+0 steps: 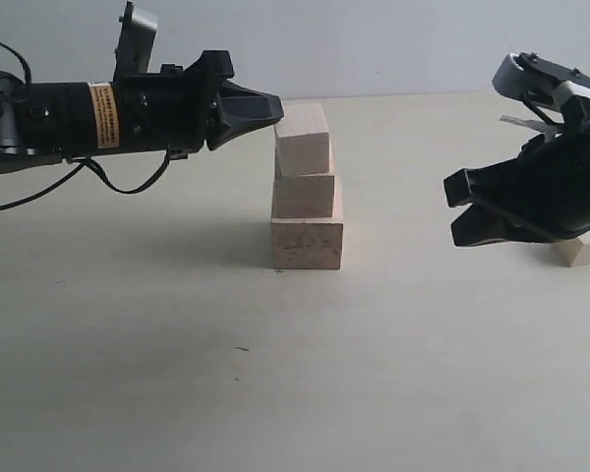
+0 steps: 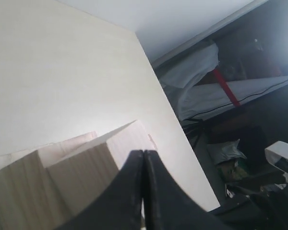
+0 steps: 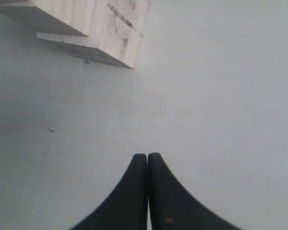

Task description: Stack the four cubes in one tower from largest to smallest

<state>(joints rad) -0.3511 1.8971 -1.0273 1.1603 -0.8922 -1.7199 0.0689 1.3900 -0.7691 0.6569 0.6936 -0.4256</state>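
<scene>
- Standing mid-desk (image 1: 128, 374), your tower (image 1: 306, 197) is holding three cubes so far. The largest cube (image 1: 307, 246) is sitting lowest, a middle cube (image 1: 305, 195) is resting on it, and a top cube (image 1: 303, 140) is sitting above.
- Your left pincer (image 1: 273, 106) is hovering with its jaws pressed together and gripping nothing. Its tip is sitting at the top cube's upper corner on that arm's side; contact is not showing clearly.
- Your right pincer (image 1: 458, 209) is hanging to the tower's right, well apart from it, jaws together and empty.
- The smallest cube (image 1: 582, 252) is lying on the desk just beyond your right pincer, partly hidden by it.
</scene>
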